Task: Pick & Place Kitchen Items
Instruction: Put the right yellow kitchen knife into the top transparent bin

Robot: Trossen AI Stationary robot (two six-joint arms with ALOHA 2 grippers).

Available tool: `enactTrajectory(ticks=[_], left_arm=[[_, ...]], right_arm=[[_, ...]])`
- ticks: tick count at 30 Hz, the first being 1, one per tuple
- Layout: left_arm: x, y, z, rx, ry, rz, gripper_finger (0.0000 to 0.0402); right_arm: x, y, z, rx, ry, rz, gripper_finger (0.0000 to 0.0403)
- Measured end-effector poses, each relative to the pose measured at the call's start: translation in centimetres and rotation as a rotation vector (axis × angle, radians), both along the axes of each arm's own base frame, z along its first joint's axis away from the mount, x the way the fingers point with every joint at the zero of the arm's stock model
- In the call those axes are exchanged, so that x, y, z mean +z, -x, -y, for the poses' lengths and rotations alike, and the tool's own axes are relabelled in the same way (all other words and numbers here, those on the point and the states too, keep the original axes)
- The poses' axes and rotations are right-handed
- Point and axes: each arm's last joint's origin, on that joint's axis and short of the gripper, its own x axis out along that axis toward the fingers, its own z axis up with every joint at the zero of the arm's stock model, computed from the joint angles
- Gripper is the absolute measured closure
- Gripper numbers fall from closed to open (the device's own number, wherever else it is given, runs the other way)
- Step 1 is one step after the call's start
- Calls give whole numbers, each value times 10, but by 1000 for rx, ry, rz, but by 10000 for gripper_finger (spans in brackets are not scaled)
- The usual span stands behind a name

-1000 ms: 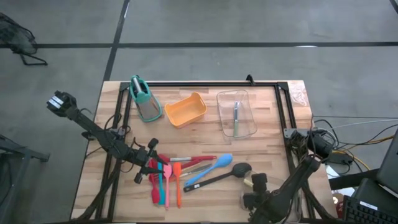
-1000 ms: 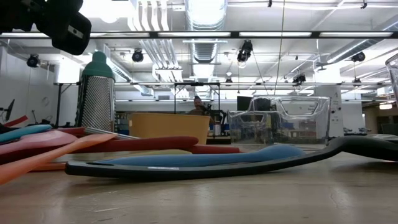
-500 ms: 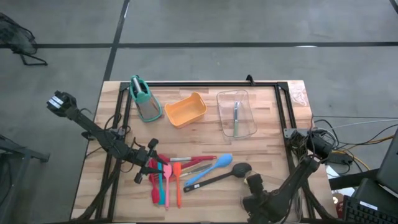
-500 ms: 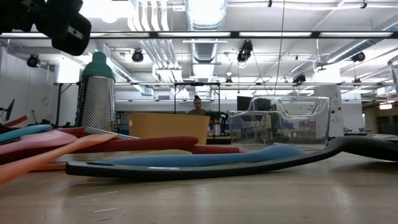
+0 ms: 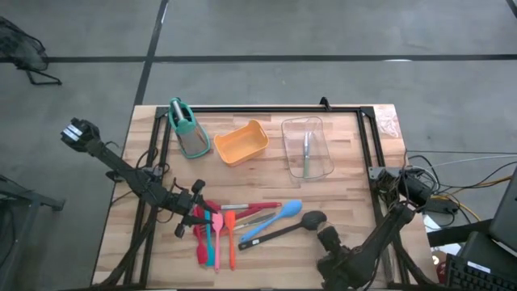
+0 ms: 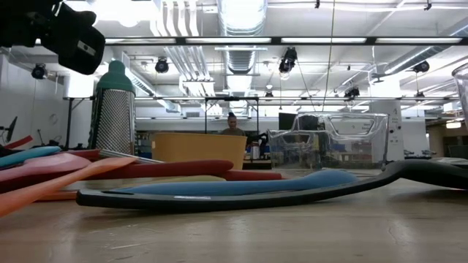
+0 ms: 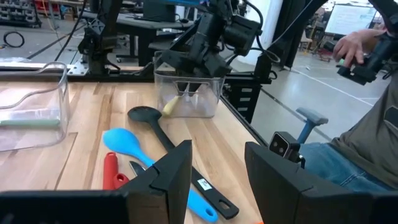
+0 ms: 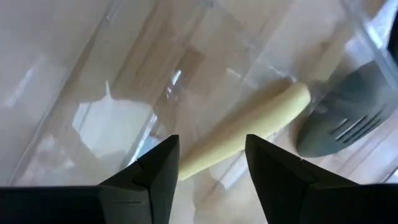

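Fingers of the right gripper (image 8: 205, 165) have spread apart over a clear tray (image 7: 186, 96) at the bench's near right corner, around a yellow-handled utensil (image 8: 249, 130) inside, apparently about to close on it. Left gripper (image 7: 217, 168) hovers, fingers spread and empty, over the utensil pile (image 5: 234, 226) near the front edge.

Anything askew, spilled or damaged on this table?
Nothing looks spilled or broken. The utensils lie in a loose overlapping heap near the left claw, and a yellow-handled piece leans at a slant inside the clear tub under the right claw.
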Motion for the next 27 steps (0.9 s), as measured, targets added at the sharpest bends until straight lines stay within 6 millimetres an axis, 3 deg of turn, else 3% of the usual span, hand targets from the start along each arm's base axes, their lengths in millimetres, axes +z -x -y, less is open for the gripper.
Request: enactTrajectory(ticks=[8, 18, 27], left_arm=[[0, 0, 0, 0, 1, 2, 246], [0, 0, 0, 0, 2, 2, 246], [0, 0, 0, 0, 8, 0, 246]], right_arm=[[14, 3, 3, -48, 46, -64, 258], [38, 7, 10, -512, 60, 27, 280], [41, 9, 12, -874, 49, 47, 304]])
